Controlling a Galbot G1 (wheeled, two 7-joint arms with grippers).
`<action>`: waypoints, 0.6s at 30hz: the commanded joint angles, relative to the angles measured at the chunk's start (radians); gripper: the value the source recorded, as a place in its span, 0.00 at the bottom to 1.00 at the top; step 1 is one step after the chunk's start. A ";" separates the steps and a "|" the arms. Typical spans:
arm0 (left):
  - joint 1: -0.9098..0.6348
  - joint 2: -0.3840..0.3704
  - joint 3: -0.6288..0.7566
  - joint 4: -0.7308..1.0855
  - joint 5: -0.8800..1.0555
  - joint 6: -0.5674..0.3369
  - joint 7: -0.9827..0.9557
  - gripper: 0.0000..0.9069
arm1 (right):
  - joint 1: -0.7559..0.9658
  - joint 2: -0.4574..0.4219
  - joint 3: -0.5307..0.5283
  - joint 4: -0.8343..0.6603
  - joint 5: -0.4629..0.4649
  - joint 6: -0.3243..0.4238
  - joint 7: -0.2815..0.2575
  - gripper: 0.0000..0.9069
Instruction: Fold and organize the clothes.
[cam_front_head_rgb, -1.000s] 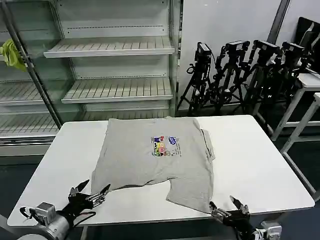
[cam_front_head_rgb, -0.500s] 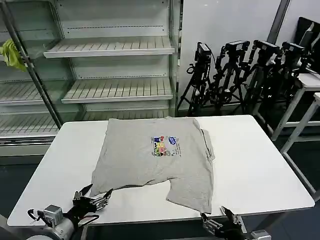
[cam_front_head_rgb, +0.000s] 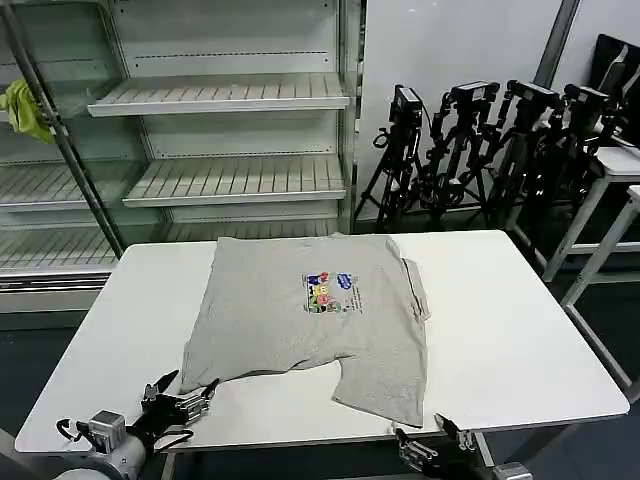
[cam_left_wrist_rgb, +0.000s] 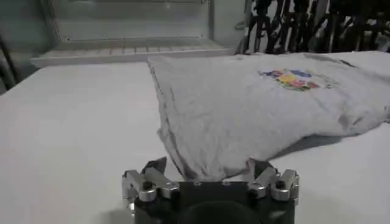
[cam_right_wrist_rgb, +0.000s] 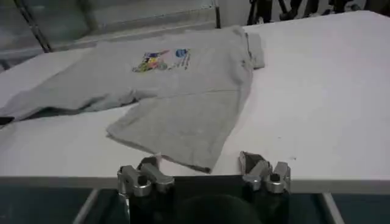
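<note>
A light grey T-shirt (cam_front_head_rgb: 310, 320) with a small multicoloured chest print lies spread on the white table (cam_front_head_rgb: 500, 330), its near hem uneven and one sleeve folded at the far right. My left gripper (cam_front_head_rgb: 183, 390) hovers open at the table's near-left edge, just short of the shirt's near-left corner (cam_left_wrist_rgb: 201, 152). In the left wrist view the left gripper (cam_left_wrist_rgb: 207, 165) holds nothing. My right gripper (cam_front_head_rgb: 420, 437) sits open at the near edge, below the shirt's near-right corner. The right wrist view shows the right gripper (cam_right_wrist_rgb: 200, 161) empty, with the shirt (cam_right_wrist_rgb: 183, 91) ahead.
An empty metal shelf unit (cam_front_head_rgb: 220, 95) stands behind the table, with a yellow-green rag (cam_front_head_rgb: 25, 108) hanging at its left. Several black camera tripods (cam_front_head_rgb: 480, 140) stand at the back right. Another white table (cam_front_head_rgb: 620, 165) is at the far right.
Both grippers have drawn back toward the near table edge and lower. The right one has dropped to the edge. The shirt has not moved.
</note>
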 joint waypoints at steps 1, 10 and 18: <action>0.006 -0.002 0.005 0.019 0.016 -0.004 0.003 0.57 | 0.003 0.001 -0.017 -0.003 -0.021 0.003 -0.004 0.61; 0.012 -0.008 0.009 0.012 0.048 -0.020 0.013 0.11 | -0.001 0.002 -0.008 -0.007 -0.026 0.011 -0.010 0.28; 0.019 -0.012 0.011 0.021 0.066 -0.033 0.019 0.07 | -0.011 0.006 0.007 -0.015 -0.028 0.023 -0.014 0.27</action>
